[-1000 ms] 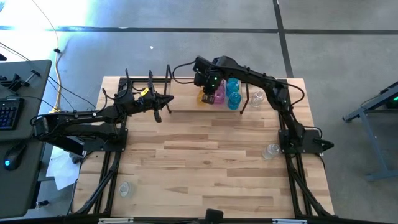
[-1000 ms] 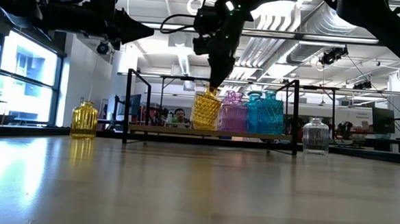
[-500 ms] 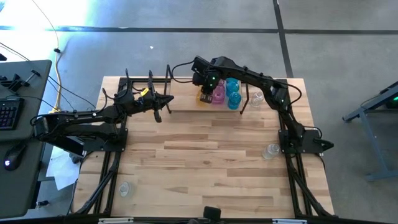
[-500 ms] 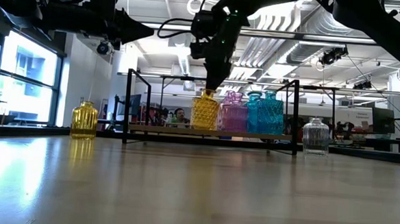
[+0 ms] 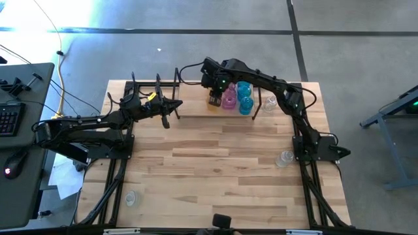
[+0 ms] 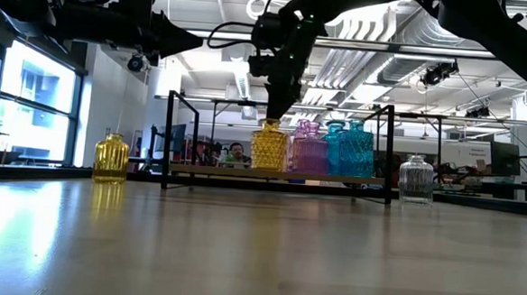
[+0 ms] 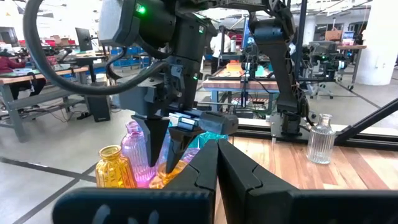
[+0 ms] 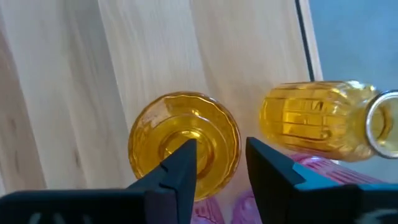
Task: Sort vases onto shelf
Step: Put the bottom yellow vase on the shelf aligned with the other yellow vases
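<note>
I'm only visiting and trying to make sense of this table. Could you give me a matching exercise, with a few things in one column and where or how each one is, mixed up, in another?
Things:
1. amber vase
2. pink vase
3. clear vase
4. left gripper

Places or states:
A. on the tabletop, beside the right arm's base
B. shut, in the air, holding nothing
C. on the shelf, at the end of the row, under the open right gripper
D. on the shelf, between the amber vase and a blue vase

Pairs: 1-C, 2-D, 3-A, 4-B

keyboard (image 5: 9,117), mouse (image 5: 14,163), yellow cable (image 5: 61,72)
</note>
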Controlling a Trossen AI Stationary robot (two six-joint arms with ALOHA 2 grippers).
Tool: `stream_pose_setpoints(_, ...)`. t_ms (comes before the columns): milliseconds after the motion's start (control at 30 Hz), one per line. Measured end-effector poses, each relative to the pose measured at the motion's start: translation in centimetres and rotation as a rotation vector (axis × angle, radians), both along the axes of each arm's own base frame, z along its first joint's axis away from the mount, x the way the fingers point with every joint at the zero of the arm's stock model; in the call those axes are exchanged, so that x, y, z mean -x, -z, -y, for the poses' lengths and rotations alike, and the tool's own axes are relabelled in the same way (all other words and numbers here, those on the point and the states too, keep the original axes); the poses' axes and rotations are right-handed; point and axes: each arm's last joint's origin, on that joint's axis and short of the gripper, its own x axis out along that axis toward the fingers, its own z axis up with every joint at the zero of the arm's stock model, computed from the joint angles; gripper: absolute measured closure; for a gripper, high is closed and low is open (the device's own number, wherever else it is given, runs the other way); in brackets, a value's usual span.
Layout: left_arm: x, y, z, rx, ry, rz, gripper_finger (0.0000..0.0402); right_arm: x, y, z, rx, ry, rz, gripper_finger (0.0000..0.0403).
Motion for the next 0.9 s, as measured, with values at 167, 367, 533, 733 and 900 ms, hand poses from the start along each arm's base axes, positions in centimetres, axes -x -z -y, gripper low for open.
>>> stream_pose_setpoints(167, 0.0, 0.0, 0.0, 0.0, 0.001, 0.0, 0.0401, 0.2, -0.6, 0.0, 0.048, 0.016, -0.01, 0.0283)
stream_pose_setpoints(367, 0.0, 0.0, 0.0, -0.004, 0.0, -0.002, 0.0401, 0.5, -3.0, -0.2, 0.071, 0.022, 0.016, 0.0283)
stream_pose_setpoints(533, 0.0, 0.0, 0.0, -0.003, 0.0, -0.004, 0.0401, 2.2, -5.7, -1.5, 0.096, 0.015, 0.015, 0.0289)
stream_pose_setpoints(733, 0.0, 0.0, 0.0, -0.003, 0.0, -0.005, 0.0401, 2.4, -7.1, -3.4, 0.026, -0.021, 0.071, 0.0342)
stream_pose_setpoints(900, 0.0, 0.0, 0.0, -0.002, 0.0, -0.005, 0.0401, 0.5, -4.9, -6.3, -0.007, -0.108, 0.051, 0.0397)
